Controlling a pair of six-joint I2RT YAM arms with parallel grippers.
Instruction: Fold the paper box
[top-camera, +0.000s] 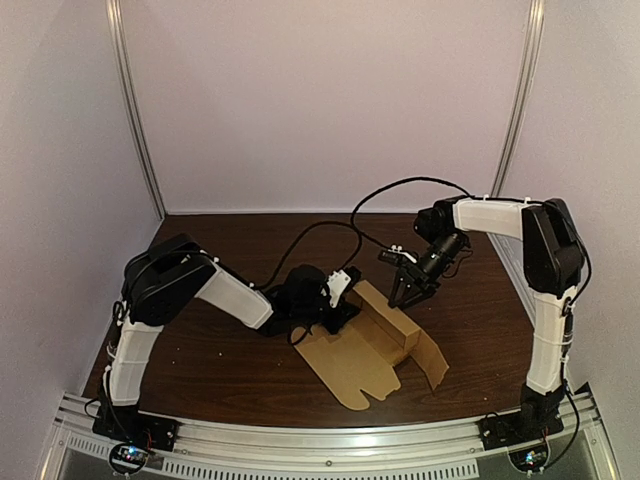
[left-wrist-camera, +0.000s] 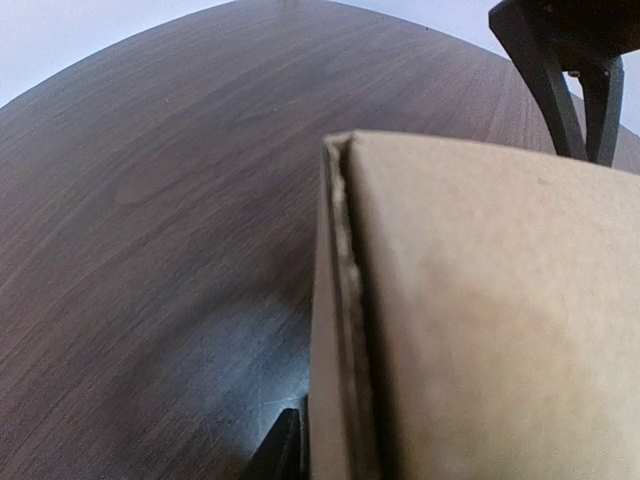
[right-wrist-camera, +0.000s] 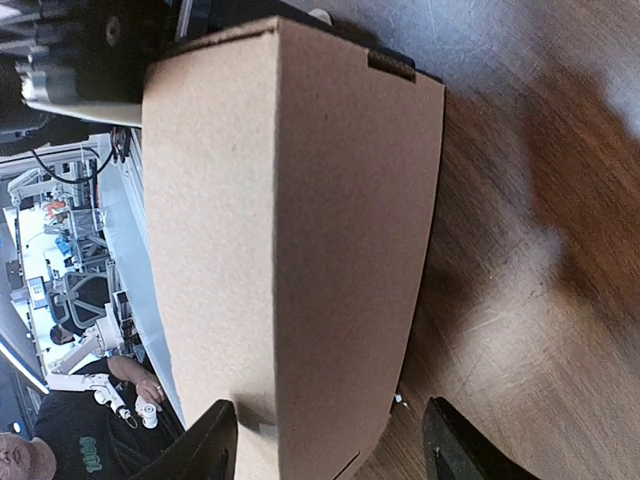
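Table (top-camera: 230, 370): dark wood grain, slight gloss, fills lower half of top view.
Paper box (top-camera: 378, 345): frame centre, plain matte brown cardboard, 1 raised boxy section, rounded flaps flat toward bottom.
Left gripper (top-camera: 338, 300): clenched on box's left end wall, we judge to anchor it; only 1 finger (left-wrist-camera: 285, 450) visible.
Right gripper (top-camera: 407, 300): released, 2 fingers (right-wrist-camera: 205, 445) above raised section, we guess ready to press fold.

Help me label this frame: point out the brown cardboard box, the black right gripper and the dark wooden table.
brown cardboard box (top-camera: 350, 368): top view, flat panel.
black right gripper (top-camera: 408, 297): top view, between fingertips.
dark wooden table (top-camera: 225, 372): top view, bare left part.
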